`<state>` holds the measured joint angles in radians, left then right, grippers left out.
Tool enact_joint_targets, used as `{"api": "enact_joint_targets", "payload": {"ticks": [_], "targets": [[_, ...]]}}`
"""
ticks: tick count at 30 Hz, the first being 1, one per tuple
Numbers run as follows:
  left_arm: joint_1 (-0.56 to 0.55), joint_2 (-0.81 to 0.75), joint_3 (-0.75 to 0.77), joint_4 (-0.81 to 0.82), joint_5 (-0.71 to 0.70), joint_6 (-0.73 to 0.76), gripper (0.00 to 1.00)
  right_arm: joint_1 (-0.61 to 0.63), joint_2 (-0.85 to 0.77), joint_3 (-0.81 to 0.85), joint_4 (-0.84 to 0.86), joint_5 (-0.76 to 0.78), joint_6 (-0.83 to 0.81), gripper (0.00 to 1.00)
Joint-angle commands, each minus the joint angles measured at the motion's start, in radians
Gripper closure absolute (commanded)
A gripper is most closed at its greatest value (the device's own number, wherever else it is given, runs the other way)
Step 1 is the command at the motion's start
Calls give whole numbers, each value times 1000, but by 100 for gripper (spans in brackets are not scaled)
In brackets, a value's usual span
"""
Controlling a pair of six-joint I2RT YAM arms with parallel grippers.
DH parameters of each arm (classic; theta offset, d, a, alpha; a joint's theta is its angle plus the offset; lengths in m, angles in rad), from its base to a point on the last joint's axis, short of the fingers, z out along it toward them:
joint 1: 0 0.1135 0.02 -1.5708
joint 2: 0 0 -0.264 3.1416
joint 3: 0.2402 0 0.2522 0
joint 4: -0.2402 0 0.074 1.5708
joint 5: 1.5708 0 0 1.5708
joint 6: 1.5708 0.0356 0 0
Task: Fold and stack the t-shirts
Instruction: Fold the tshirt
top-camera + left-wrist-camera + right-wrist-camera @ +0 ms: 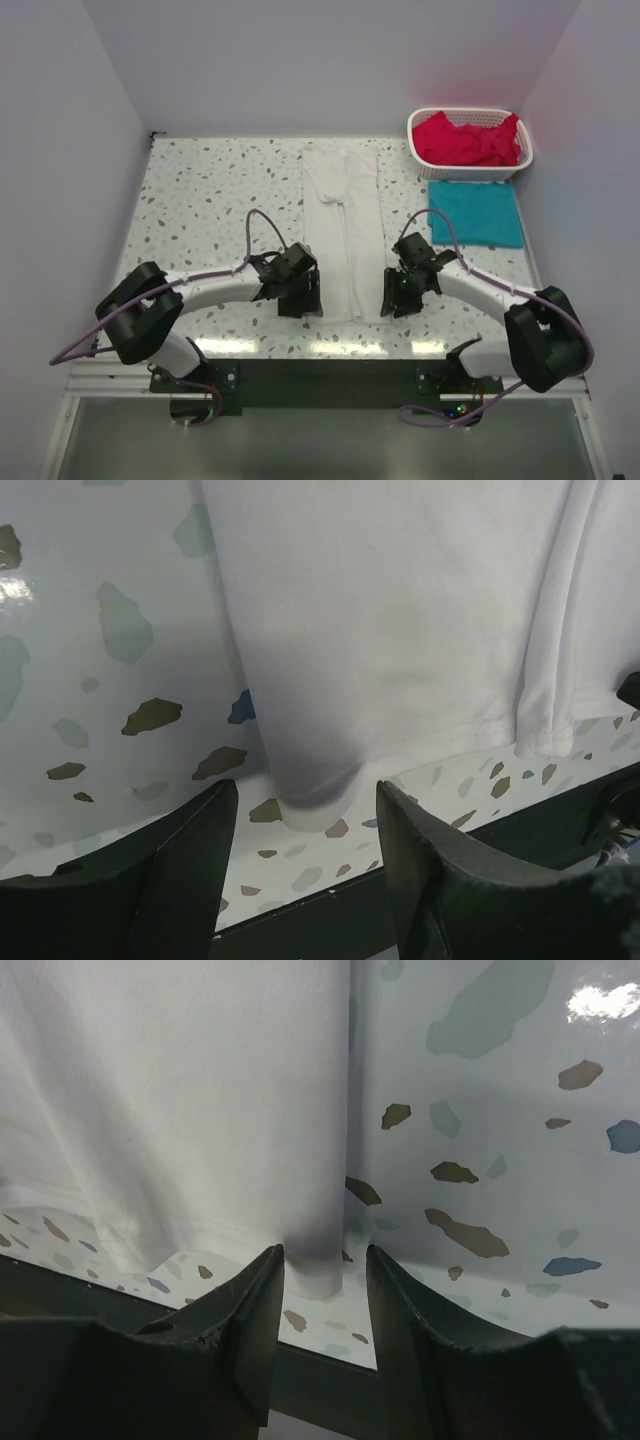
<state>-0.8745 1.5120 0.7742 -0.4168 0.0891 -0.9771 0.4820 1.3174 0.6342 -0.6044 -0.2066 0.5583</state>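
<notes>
Straddling the near corners of the half-folded white t-shirt [340,220] on the table [200,190], left gripper [300,296] and right gripper [400,296] hold jaws apart, nothing clamped — teal t-shirt [477,213] lies folded, red-pink t-shirts [465,140] wait in the basket [413,130].

Top view looks down from behind; both wrist views, close, face the white t-shirt [341,220].

no text, label, brand, number or sign could be read in any of the three views.
</notes>
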Motion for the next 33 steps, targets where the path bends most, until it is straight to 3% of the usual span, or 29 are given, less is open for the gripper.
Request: {"api": "enact_joint_targets", "payload": {"ticks": [1,11,18,21,29,33], "targets": [[-14,24,25,27,12,-11,38,7,13,-8,48,-25,20,58],[-15,43,27,-17,11,6,62,12,25,-34,42,-25,15,59],[-14,21,8,-80,-17,23,96,10,-4,-24,-54,30,-3,84],[-15,-21,-27,-112,-19,26,98,13,-35,-34,-92,18,-5,100],[-76,-180,-170,-178,47,-9,97,127,-152,-59,-210,-65,57,100],[-64,-208,-130,-162,64,-3,95,129,-164,14,-259,-1,42,100]]}}
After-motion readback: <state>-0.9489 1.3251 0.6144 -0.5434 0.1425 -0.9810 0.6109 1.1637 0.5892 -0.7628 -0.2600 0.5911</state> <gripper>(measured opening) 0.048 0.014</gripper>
